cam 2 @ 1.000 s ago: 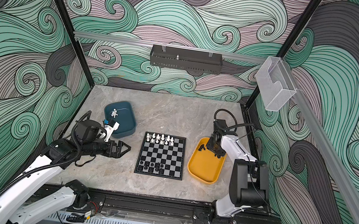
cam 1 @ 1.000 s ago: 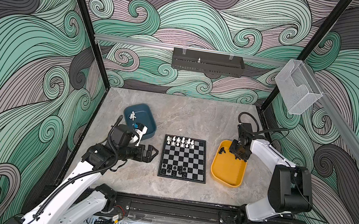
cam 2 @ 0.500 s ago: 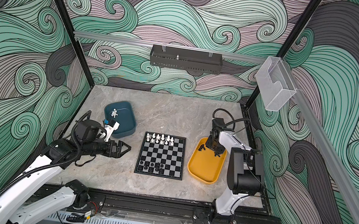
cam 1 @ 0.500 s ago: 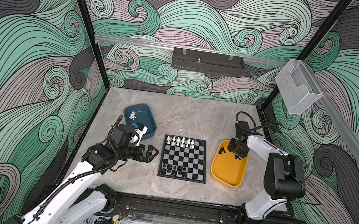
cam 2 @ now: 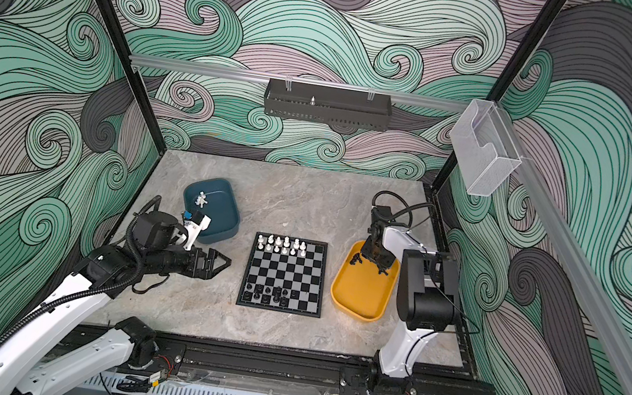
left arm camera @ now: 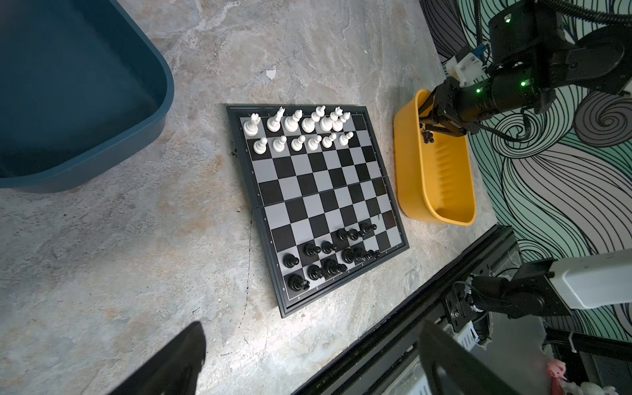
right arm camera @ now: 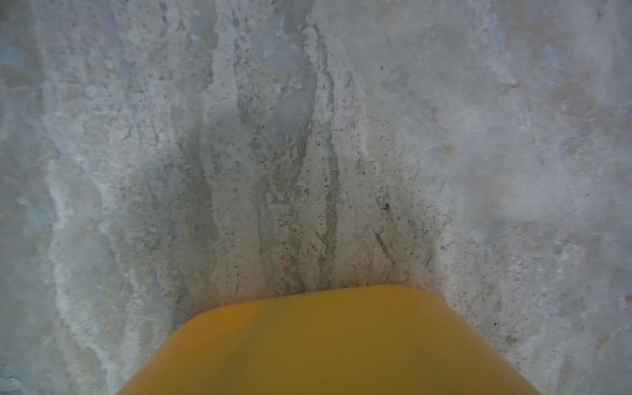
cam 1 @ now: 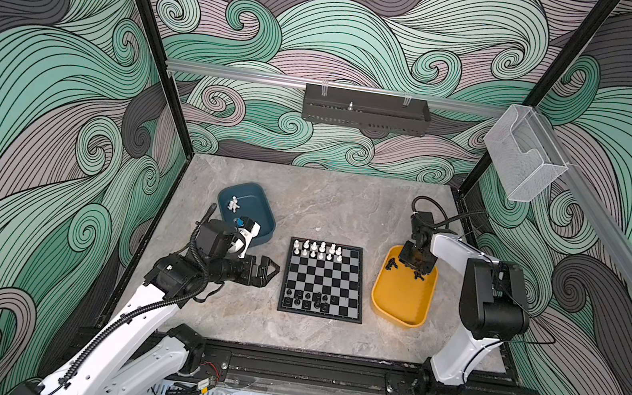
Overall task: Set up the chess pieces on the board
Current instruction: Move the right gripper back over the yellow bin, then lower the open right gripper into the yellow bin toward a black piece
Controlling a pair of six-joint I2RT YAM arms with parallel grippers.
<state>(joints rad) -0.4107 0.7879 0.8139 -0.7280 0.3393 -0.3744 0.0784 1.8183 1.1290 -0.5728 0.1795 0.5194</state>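
1. Grey-black board [cam 1: 323, 279] is set on the surface [cam 1: 325, 208], chess pieces [left arm camera: 291, 123] ranked at both ends.
2. Left claw [cam 1: 273, 272] is held wide open, empty, beside it.
3. Right claw [cam 1: 415, 268] is seen in yellow tray [cam 1: 400, 303]; its grip cannot be told.

The board [cam 1: 323, 279] is checked black and silver-grey inside a thin black border. White chess pieces [cam 1: 317, 249] stand along its twelve o'clock edge and black chess pieces [cam 1: 308, 300] along its six o'clock edge. At three o'clock of it there's a mustard-yellow tray [cam 1: 400, 303], and at ten o'clock a dark teal tray [cam 1: 258, 207]. The counter [cam 1: 326, 200] is mottled grey marble with paler veins. The walls [cam 1: 46, 106] swirl with black-lined waves in green, mauve and charcoal.
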